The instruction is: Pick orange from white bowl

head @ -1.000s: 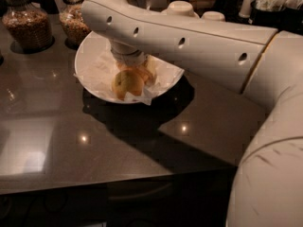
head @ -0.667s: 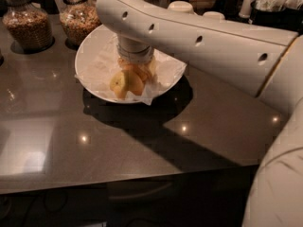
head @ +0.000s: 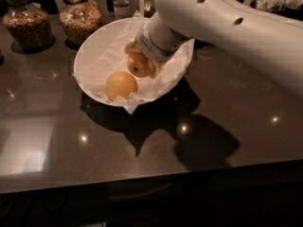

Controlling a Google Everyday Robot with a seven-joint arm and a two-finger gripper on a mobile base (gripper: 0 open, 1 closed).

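The one arm (head: 227, 22) comes in from the upper right as a thick white link, with two small dark holes along its top side. It slopes up and to the left, narrowing to a ribbed grey-white wrist (head: 158, 38). The wrist points downward and to the left, so the gripper (head: 140, 59) hangs inside the white bowl (head: 90, 48), above its paper lining and near the bowl's back half. The gripper's pale yellowish fingers (head: 129, 47) stand on either side of the orange (head: 137, 66) and are closed against it, one at the fruit's upper left and the other at its lower right. Most of the gripper's body is hidden behind the wrist.
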